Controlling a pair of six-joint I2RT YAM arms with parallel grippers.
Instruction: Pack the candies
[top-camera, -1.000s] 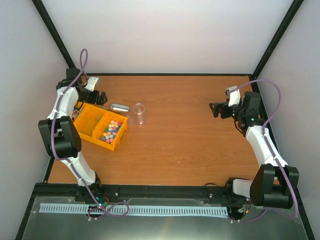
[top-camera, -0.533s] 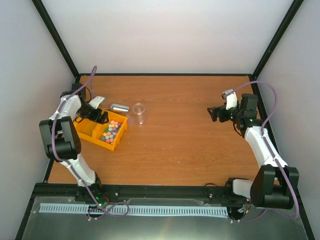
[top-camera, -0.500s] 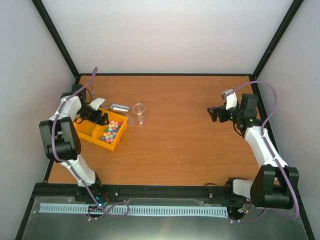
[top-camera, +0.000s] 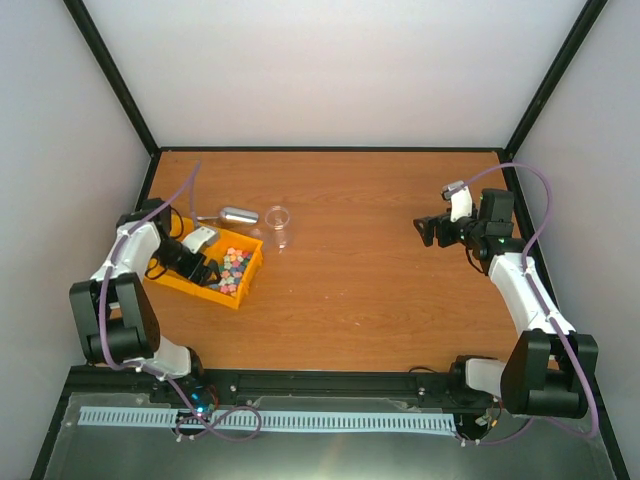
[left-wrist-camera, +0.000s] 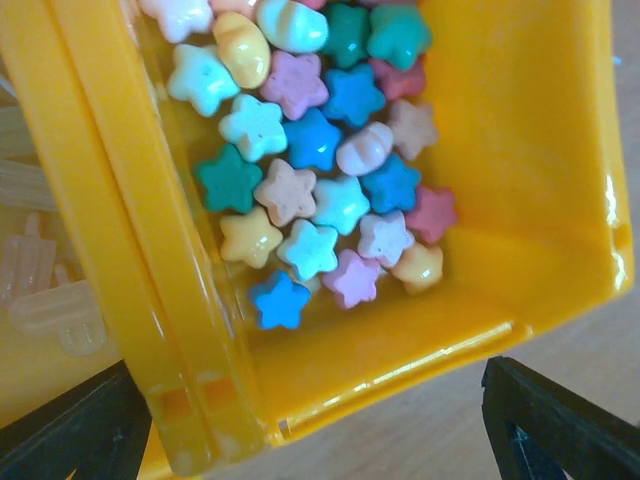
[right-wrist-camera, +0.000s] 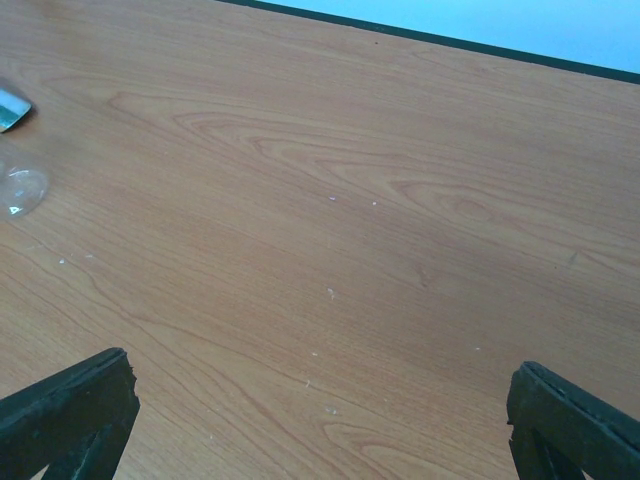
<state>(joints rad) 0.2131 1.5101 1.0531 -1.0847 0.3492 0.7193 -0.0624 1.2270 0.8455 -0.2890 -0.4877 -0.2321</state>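
The candies (left-wrist-camera: 320, 190) are small pastel stars and ovals, pink, blue, green, yellow and white. They are heaped in the right compartment of a yellow bin (left-wrist-camera: 540, 150). In the top view the candies (top-camera: 232, 267) lie just right of my left gripper (top-camera: 203, 268). My left gripper (left-wrist-camera: 320, 430) hangs low over the bin's near wall, open, one dark fingertip (left-wrist-camera: 560, 420) on each side and nothing held. My right gripper (top-camera: 428, 228) hovers open far off at the right. In its wrist view the right gripper (right-wrist-camera: 320, 420) has only bare wood between its fingers.
A clear plastic cup (top-camera: 278, 225) stands just behind the bin (top-camera: 225, 296), with a silver cylinder (top-camera: 238, 214) lying to its left. The bin's middle compartment holds pale translucent pieces (left-wrist-camera: 40, 290). The cup (right-wrist-camera: 18, 188) shows at the left edge of the right wrist view.
My left arm has swung from behind the bin toward the near side and down over the candy compartment. The right gripper has barely moved.
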